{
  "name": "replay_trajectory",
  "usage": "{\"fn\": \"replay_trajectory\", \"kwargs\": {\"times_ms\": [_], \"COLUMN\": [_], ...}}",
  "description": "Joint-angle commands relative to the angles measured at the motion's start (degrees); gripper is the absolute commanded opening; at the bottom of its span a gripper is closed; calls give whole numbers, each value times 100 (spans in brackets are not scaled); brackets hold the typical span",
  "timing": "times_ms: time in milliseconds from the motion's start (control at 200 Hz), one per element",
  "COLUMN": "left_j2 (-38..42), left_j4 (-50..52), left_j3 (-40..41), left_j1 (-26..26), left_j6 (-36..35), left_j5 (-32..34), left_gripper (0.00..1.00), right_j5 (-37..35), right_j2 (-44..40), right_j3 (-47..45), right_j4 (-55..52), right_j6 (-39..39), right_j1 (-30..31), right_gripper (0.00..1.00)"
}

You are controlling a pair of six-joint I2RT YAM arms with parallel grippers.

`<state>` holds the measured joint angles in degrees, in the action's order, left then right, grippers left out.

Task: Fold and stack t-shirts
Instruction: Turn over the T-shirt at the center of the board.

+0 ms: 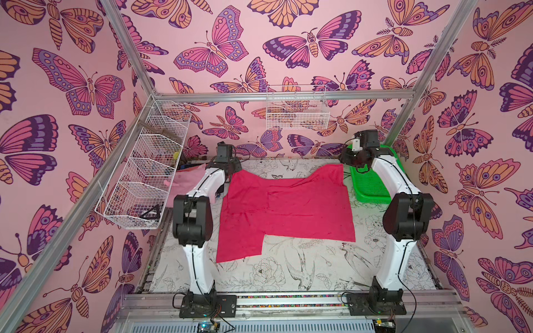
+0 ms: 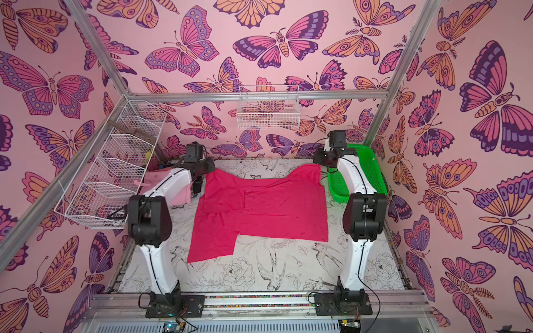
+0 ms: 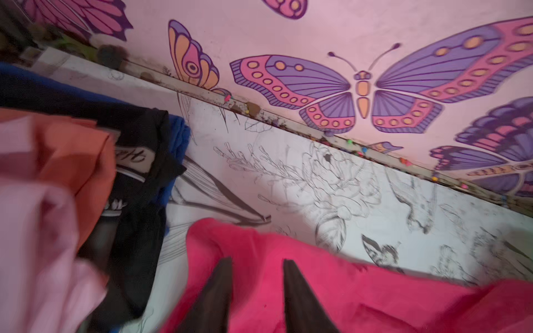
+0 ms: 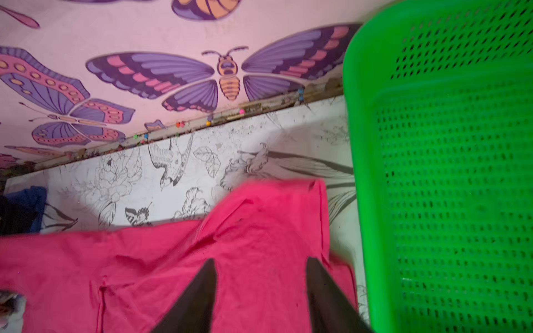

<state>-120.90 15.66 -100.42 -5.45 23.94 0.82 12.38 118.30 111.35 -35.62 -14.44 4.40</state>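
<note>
A crimson t-shirt (image 1: 288,210) (image 2: 259,210) lies spread flat across the middle of the table, with one flap reaching toward the front left. My left gripper (image 3: 258,260) hovers over its far-left corner, fingers apart, the red cloth (image 3: 331,294) lying under them and not pinched. Over the far-right corner my right gripper (image 4: 262,259) also stands open above the cloth (image 4: 173,265). A heap of other t-shirts sits at the far left: light pink (image 3: 43,245) (image 1: 190,178), orange (image 3: 86,152) and black (image 3: 138,196).
A green mesh basket (image 1: 372,184) (image 4: 447,173) stands at the far right, close beside the shirt's corner. White wire baskets hang on the left wall (image 1: 144,173) and the back wall (image 1: 297,106). Blue cloth (image 3: 178,135) lies under the heap.
</note>
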Motion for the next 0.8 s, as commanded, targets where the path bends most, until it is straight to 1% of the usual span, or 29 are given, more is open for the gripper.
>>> {"fn": "replay_trajectory", "kwargs": {"times_ms": [0,45,75,155,250,310,501,571,636,696,751,796], "left_j2": [-1,44,72,218,560,916,2416,2926,3309,3587,3799,3934], "left_j4": [232,156,148,134,135,111,44,50,46,78,151,233], "left_j3": [-513,-566,-623,-702,-432,-12,1827,2486,3003,3396,3684,3891], "left_j1": [75,93,105,115,89,50,-312,-441,-581,-687,-786,-832], "left_j6": [161,131,116,104,162,222,244,351,374,451,506,568], "left_j5": [-469,-502,-548,-741,-848,-837,-223,-80,93,120,203,245], "left_gripper": [78,89,91,90,83,81,80,76,75,74,76,77], "right_j5": [567,658,672,677,465,265,-142,-265,-396,-470,-554,-658], "right_j2": [-707,-951,-1069,-1249,-1452,-1673,-2282,-2381,-2451,-2539,-2612,-2658], "right_j3": [-111,-404,-514,-606,-750,-1012,-1751,-1916,-2021,-2156,-2304,-2392], "right_j4": [-293,-101,-69,-220,-524,-536,-622,-749,-927,-1034,-1157,-1318], "right_j6": [130,83,38,24,129,130,-82,-127,-163,-216,-275,-342], "right_j1": [61,59,69,165,445,649,1228,1433,1579,1680,1749,1789], "right_gripper": [75,78,79,79,78,78,79,78,77,74,72,69]}}
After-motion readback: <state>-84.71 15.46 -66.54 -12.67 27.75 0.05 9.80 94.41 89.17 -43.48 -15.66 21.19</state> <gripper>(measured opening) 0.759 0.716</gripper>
